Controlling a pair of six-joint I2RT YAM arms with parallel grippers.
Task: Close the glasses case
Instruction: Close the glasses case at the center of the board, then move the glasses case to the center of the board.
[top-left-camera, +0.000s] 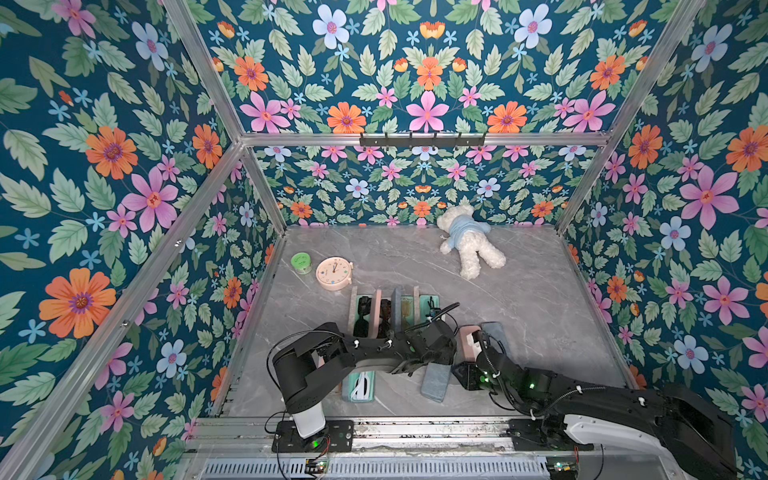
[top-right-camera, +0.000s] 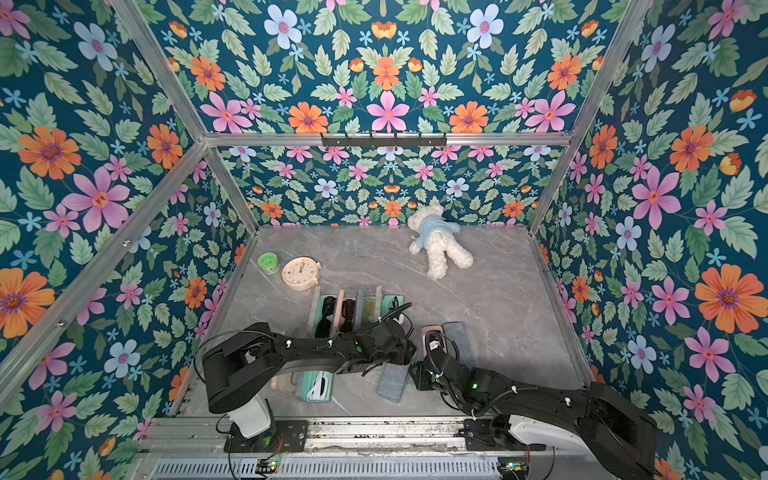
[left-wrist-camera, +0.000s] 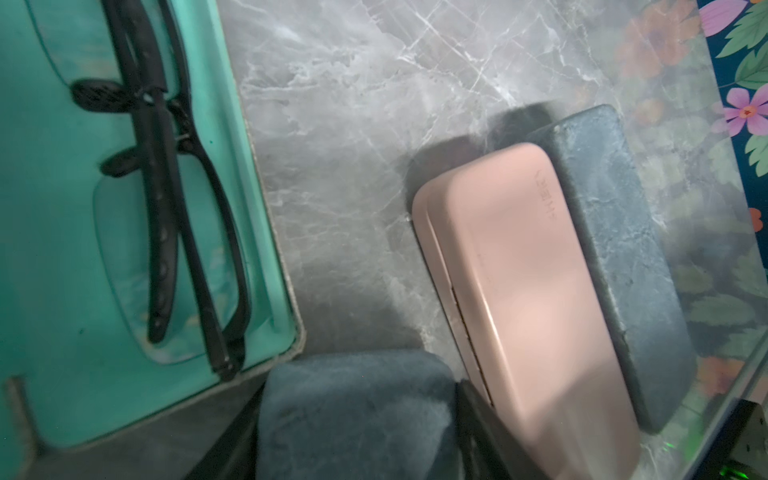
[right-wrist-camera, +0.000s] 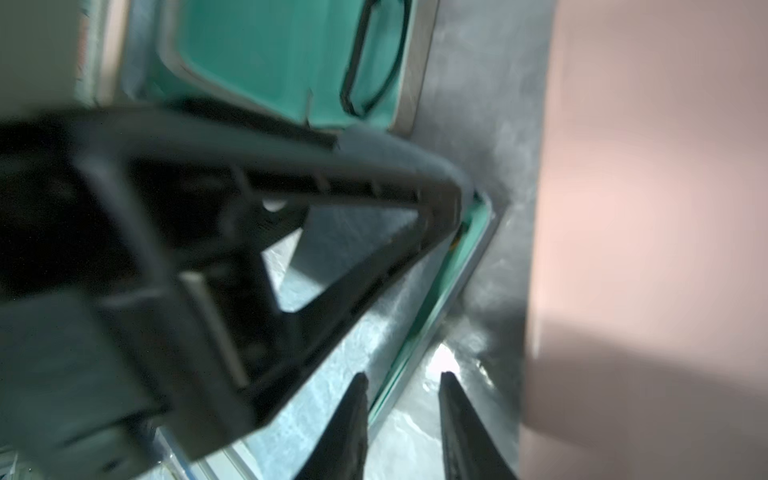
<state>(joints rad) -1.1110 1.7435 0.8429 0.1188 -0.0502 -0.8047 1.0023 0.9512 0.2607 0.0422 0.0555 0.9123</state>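
Note:
A blue-grey glasses case (top-left-camera: 434, 384) (top-right-camera: 392, 384) lies at the front middle of the marble table. It is almost closed: in the right wrist view a thin slit of teal lining (right-wrist-camera: 419, 332) shows along its edge. My left gripper (left-wrist-camera: 361, 390) (top-left-camera: 436, 359) reaches across from the left. Its fingers (left-wrist-camera: 482, 424) press on both sides of the case (left-wrist-camera: 357, 424). My right gripper (right-wrist-camera: 403, 376) (top-left-camera: 459, 368) stands open at the case's right edge. That teal rim runs between its fingertips, which hold nothing.
A closed pink case (top-left-camera: 468, 343) (left-wrist-camera: 523, 299) and a closed grey case (top-left-camera: 494, 332) (left-wrist-camera: 615, 232) lie just right. Behind stands a row of open cases (top-left-camera: 386, 311), including a mint one with black glasses (left-wrist-camera: 124, 208). Another mint case (top-left-camera: 359, 386), a clock (top-left-camera: 333, 273), a green jar (top-left-camera: 301, 262) and a teddy (top-left-camera: 469, 241) lie around.

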